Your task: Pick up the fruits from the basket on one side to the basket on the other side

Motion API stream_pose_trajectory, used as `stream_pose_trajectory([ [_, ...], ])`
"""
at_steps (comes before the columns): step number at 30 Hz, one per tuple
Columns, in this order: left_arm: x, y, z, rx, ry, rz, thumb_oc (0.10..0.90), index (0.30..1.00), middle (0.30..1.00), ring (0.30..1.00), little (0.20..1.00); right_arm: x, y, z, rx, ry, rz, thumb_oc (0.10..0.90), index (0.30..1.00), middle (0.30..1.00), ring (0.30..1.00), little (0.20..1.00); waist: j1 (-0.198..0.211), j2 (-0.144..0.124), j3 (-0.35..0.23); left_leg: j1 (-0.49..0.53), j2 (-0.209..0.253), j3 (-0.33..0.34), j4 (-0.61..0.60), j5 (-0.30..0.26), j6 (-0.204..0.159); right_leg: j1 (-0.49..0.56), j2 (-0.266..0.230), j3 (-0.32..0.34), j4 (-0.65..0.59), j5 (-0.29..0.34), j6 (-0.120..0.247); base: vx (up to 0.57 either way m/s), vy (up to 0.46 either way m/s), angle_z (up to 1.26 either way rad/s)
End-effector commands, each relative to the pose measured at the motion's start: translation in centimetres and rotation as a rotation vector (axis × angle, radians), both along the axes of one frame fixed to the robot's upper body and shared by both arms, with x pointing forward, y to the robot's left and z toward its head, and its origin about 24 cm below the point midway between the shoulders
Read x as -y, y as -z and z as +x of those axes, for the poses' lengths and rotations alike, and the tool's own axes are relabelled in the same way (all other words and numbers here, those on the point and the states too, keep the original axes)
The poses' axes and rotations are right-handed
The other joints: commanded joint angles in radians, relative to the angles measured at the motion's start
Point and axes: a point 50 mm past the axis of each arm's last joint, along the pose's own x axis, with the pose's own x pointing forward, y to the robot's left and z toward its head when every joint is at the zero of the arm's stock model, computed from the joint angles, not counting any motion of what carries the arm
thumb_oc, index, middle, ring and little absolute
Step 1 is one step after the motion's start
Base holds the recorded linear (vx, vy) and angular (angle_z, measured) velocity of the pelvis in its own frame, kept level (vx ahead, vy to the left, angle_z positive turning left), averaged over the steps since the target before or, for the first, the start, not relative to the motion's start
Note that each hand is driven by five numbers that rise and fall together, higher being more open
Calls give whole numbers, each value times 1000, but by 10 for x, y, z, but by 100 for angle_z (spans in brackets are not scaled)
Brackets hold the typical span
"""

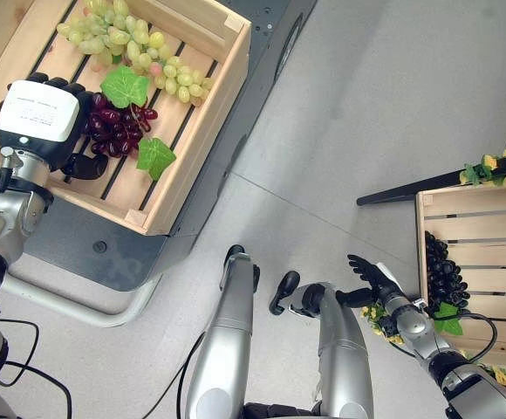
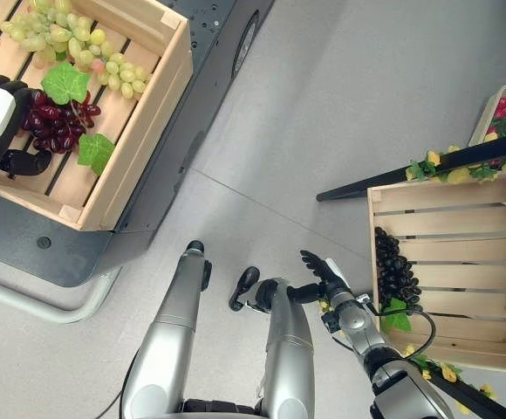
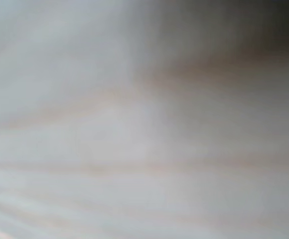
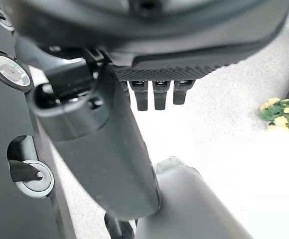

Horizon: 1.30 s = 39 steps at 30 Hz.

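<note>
Two grape bunches lie in the left crate (image 1: 202,131), and my left hand (image 1: 39,122) sits beside the red grapes (image 1: 118,127), fingers hidden so I can't tell their grip, while my right hand (image 1: 371,278) hangs open and empty; soft, loose fruit, best cupped near the stem.

Both crates, the left one (image 1: 202,105) and the right one (image 2: 462,253), are pale unfinished wood with a matt, slatted surface. The red grapes (image 1: 113,129) and the black grapes (image 2: 394,266) shine glossily, perhaps plastic; the green grapes (image 1: 126,39) look duller. The floor (image 1: 366,113) is smooth, matt grey.
</note>
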Motion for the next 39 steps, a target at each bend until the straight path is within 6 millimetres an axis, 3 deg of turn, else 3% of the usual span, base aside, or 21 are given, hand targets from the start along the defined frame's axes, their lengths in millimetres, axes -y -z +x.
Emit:
stream_pose_trajectory([
  [1, 5, -37, 6, 87, 5, -47, 800, 900, 900, 900, 900, 30, -1, -12, -6, 74, -20, 800, 900, 900, 900, 900, -43, 30, -10, 90, -29, 79, -156, 29, 90, 49, 15, -7, -32, 130, -6, 0, 0, 0],
  [4, 7, -36, 8, 53, 16, -97, 800, 900, 900, 900, 900, 32, -3, -11, 2, 75, -19, 800, 900, 900, 900, 900, -45, 29, -10, 85, -27, 80, -158, 30, 89, 44, 15, -7, -35, 132, -4, 0, 0, 0],
  [10, 14, -14, 16, -163, 40, -354, 800, 900, 900, 900, 900, 32, -6, -9, 19, 92, -9, 800, 900, 900, 900, 900, -47, 30, -10, 82, -28, 80, -176, 36, 90, 35, 16, -9, -35, 139, 1, 0, 0, 0],
  [11, 15, -10, 17, -200, 42, -392, 648, 672, 672, 672, 672, 33, -7, -8, 22, 92, -9, 800, 900, 900, 900, 900, -48, 30, -10, 88, -26, 82, -180, 34, 91, 38, 17, -8, -37, 140, 2, 0, 0, 0],
  [12, 17, -9, 19, -223, 46, -411, 400, 300, 300, 300, 300, 32, -8, -7, 27, 93, -7, 800, 900, 900, 900, 900, -51, 30, -10, 84, -27, 83, -179, 35, 92, 33, 15, -9, -34, 140, 2, 0, 0, 0],
  [16, 17, -9, 19, -266, 44, -384, 400, 300, 300, 300, 300, 34, -10, -7, 38, 98, -4, 800, 900, 900, 900, 900, -60, 31, -10, 100, -23, 90, -190, 36, 91, 43, 16, -5, -42, 143, 5, 0, 0, 0],
  [23, 10, -24, 15, -140, 19, -335, 400, 300, 300, 300, 300, 38, -7, -12, 21, 111, -6, 800, 900, 900, 900, 900, -69, 48, -10, 163, -23, 107, -199, 23, 91, 93, 11, 12, -64, 150, 11, -8, -11, -5],
  [31, -24, -8, -8, 179, 26, -707, 400, 300, 300, 300, 300, 24, 4, -21, 7, 97, 29, 800, 900, 900, 900, 900, -65, 63, -10, 330, -31, 124, -249, 6, 96, 231, -3, 30, -104, 159, 26, 5, -31, -11],
  [39, -41, 7, -28, 407, 76, -1052, 400, 300, 300, 300, 300, 10, 15, -34, -27, 86, 47, 800, 900, 900, 900, 900, -78, 89, -100, 502, -49, 126, -345, -2, 99, 366, -18, 58, -189, 180, 42, 46, -22, -8],
])
